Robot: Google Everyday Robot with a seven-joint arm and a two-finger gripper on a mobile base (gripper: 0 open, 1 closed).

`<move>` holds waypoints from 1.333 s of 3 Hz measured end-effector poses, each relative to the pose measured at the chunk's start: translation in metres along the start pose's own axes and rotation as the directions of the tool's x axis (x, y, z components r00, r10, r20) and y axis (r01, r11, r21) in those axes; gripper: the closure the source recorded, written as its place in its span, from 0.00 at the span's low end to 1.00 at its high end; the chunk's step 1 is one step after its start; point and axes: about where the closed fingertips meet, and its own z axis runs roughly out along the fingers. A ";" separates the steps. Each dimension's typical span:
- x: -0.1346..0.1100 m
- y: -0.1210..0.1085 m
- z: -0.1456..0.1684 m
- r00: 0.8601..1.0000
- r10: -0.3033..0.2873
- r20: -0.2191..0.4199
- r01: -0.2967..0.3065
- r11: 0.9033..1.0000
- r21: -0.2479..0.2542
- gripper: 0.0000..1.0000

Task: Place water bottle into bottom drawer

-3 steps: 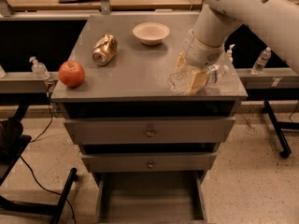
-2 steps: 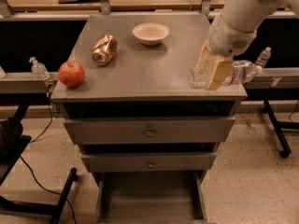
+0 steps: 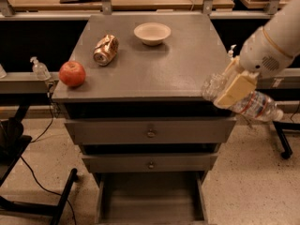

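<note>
My gripper (image 3: 233,89) clamps the water bottle (image 3: 258,106) crosswise. The bottom drawer (image 3: 150,196) lies open below-left. Risk: the protruding bottle strikes the cabinet (image 3: 154,69) corner on descent.

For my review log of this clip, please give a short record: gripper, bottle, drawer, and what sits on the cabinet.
gripper: off the cabinet's right front corner, shut on the water bottle
water bottle: held in the air, lying tilted, beside the cabinet top
bottom drawer: pulled out, bottle not yet in it
on top: apple front left; can on its side; bowl at back
</note>
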 end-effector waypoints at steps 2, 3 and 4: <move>0.003 0.007 -0.006 0.994 0.068 0.090 -0.067 0.998 -0.006 1.00; 0.017 0.005 0.012 0.980 0.092 0.175 -0.092 0.996 -0.009 1.00; 0.049 0.017 0.109 0.858 0.178 0.483 -0.148 0.984 -0.100 1.00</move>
